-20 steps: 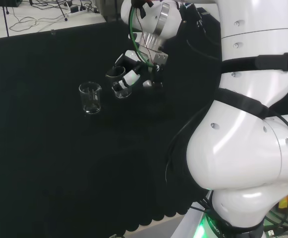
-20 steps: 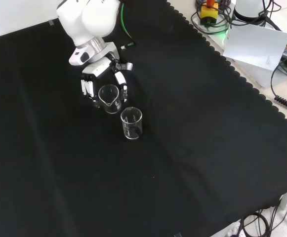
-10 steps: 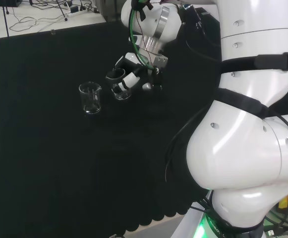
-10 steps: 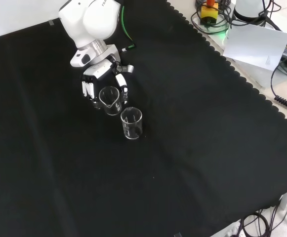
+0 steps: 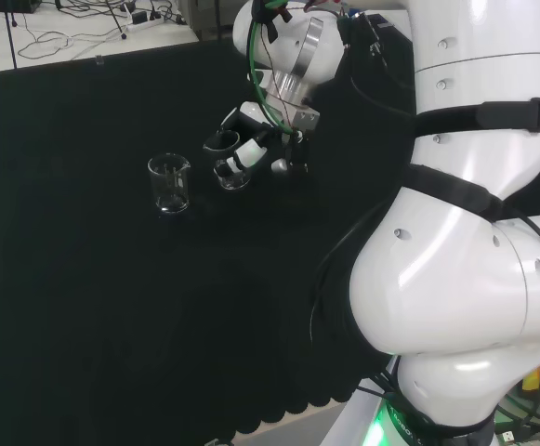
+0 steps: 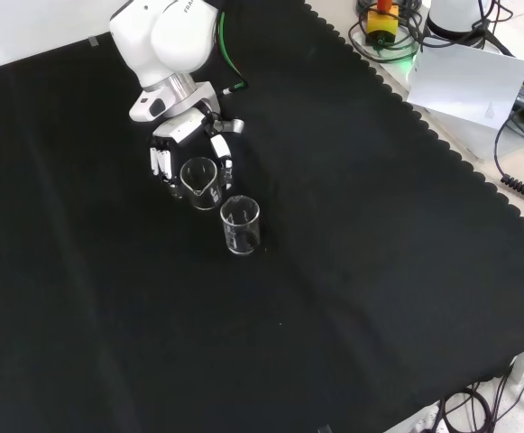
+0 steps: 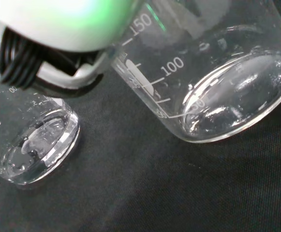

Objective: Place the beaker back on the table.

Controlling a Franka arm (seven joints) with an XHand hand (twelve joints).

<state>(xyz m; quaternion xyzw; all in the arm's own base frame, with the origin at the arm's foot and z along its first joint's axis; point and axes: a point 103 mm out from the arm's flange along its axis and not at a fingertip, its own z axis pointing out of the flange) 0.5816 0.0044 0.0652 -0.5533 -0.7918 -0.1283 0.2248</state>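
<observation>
In the front view we see the hand point(image 6: 192, 159) reaching down from the white arm link point(image 6: 164, 36) onto the black cloth point(image 6: 352, 271); its fingers point(image 6: 160, 163) and thumb curl round a clear glass beaker point(image 6: 200, 183), one side of the hand on each flank of the glass, so we take it as held; the beaker stands upright with its spout toward the lower right of that view; whether its base touches the cloth we cannot tell from here; just beside it, lower and to the right in the front view, stands a second beaker point(image 6: 240, 225), free of the hand and upright on the cloth; in the head view the held beaker point(image 5: 232, 173) sits under the hand point(image 5: 251, 139), and the second beaker point(image 5: 169, 183) stands apart to its left; in the wrist view the held beaker point(image 7: 217, 72) looms close and tilted against the frame, its thick base just over the cloth, with the second beaker point(image 7: 31, 145) resting on the cloth nearby
</observation>
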